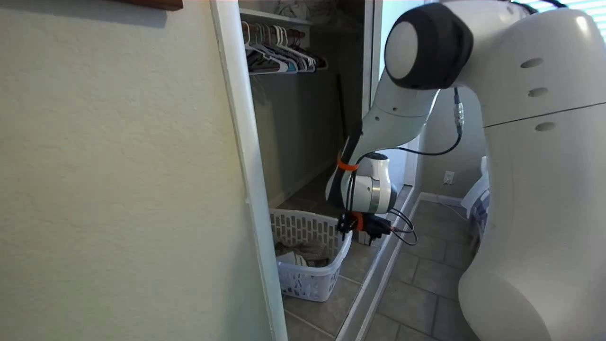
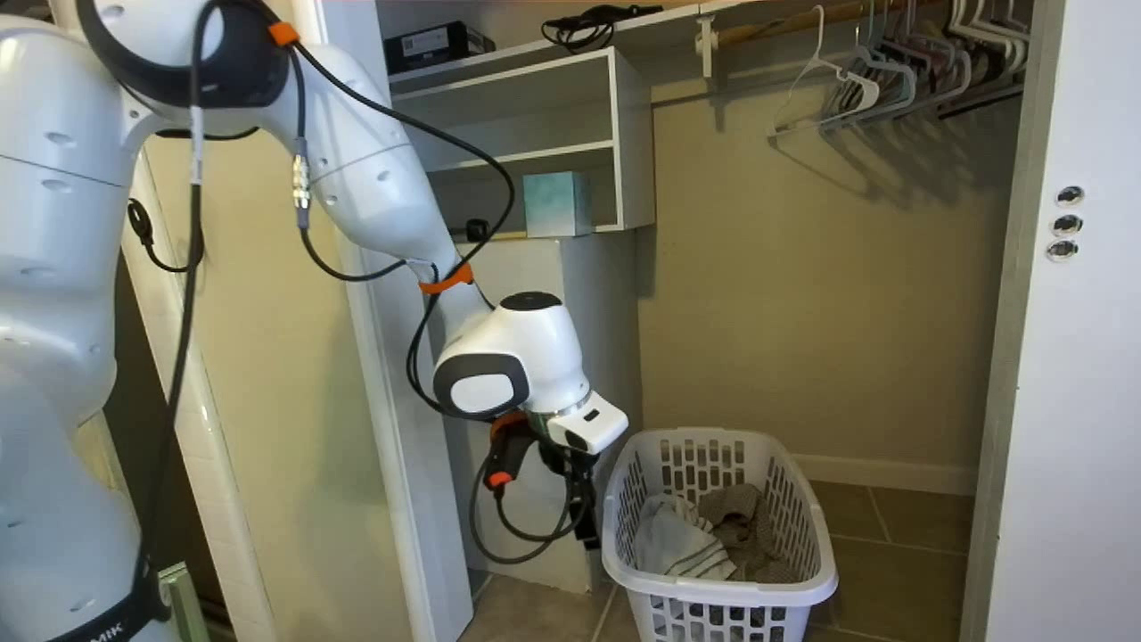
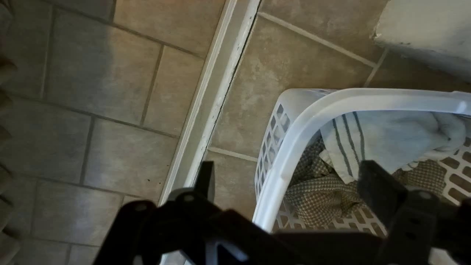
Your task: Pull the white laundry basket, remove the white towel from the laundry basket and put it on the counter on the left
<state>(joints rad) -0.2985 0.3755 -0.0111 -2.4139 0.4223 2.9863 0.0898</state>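
The white laundry basket (image 1: pixel 310 286) stands on the tiled closet floor, with lattice sides and a solid rim. Inside lies the white towel (image 3: pixel 390 136), crumpled, its grey stripes showing. A grey-brown checked cloth (image 3: pixel 323 200) is bunched beside and under it. My gripper (image 3: pixel 289 180) points down at one end of the basket, jaws wide apart, holding nothing. In the wrist view the rim crosses the gap: the left finger appears over the floor outside, the right over the inside. Whether either touches the basket I cannot tell. No surface can be clearly made out as the counter.
A raised door track (image 3: pixel 206 121) runs along the floor beside the basket. Behind my wrist is a white pillar (image 2: pixel 602 357) under shelving with a teal box (image 2: pixel 554 205). Hangers (image 1: pixel 279 54) hang above. A white door panel (image 2: pixel 1070 401) borders the opening.
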